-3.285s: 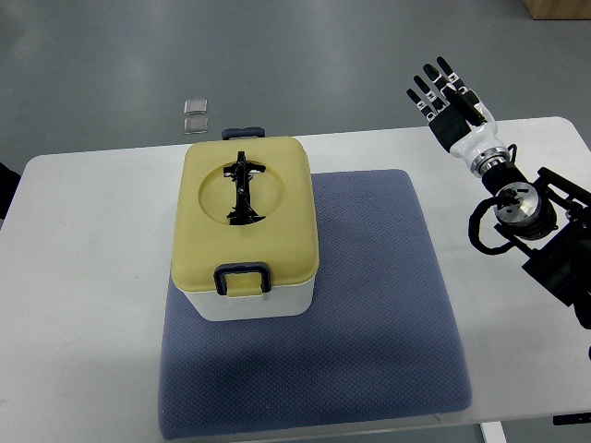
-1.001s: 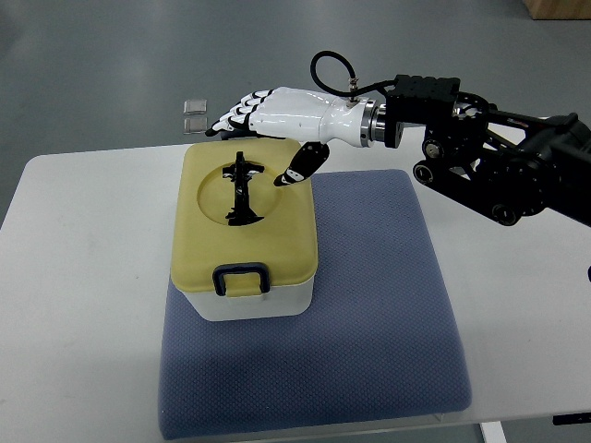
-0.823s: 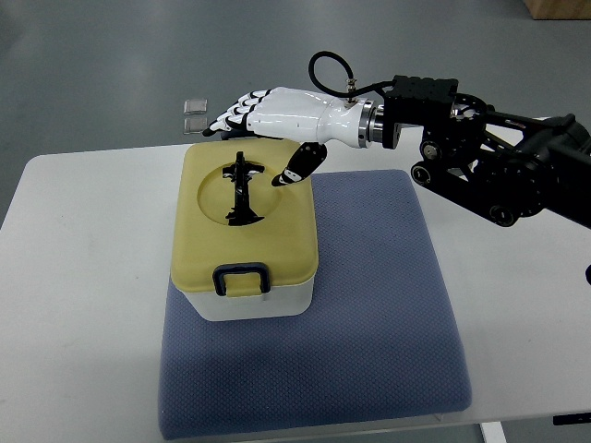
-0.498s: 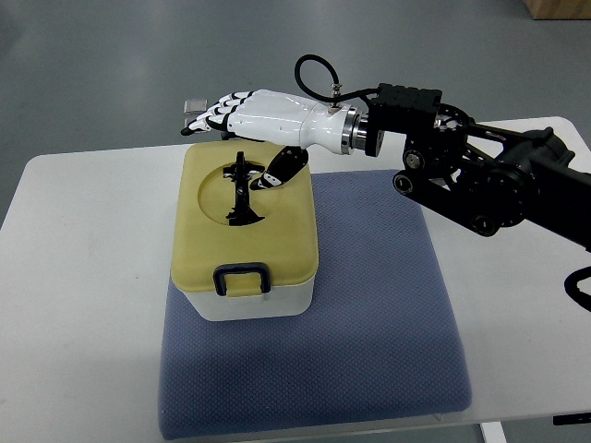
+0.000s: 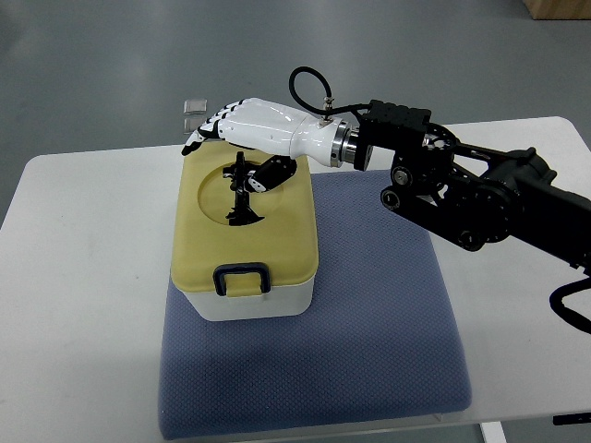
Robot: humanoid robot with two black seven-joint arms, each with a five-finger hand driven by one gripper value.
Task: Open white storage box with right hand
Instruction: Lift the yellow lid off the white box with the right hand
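The white storage box (image 5: pixel 249 300) stands on the left part of a blue-grey mat (image 5: pixel 369 314). Its yellow lid (image 5: pixel 286 231) is closed, with a black folding handle (image 5: pixel 242 194) lying in a round recess and a dark latch (image 5: pixel 243 277) at the near edge. My right hand (image 5: pixel 242 143) reaches in from the right and hovers over the far edge of the lid. Its fingers (image 5: pixel 205 132) are stretched out past the far-left corner, and its thumb (image 5: pixel 268 175) points down beside the handle. It holds nothing. The left arm is out of view.
The mat lies on a white table (image 5: pixel 83 277). Two small clear squares (image 5: pixel 194 114) lie on the grey floor beyond the table's far edge. My right forearm and its black joints (image 5: pixel 462 194) stretch across the far right of the mat.
My right hand has swung in from the far right, crossed over the box and moved left and lower. Its thumb now sits next to the black handle.
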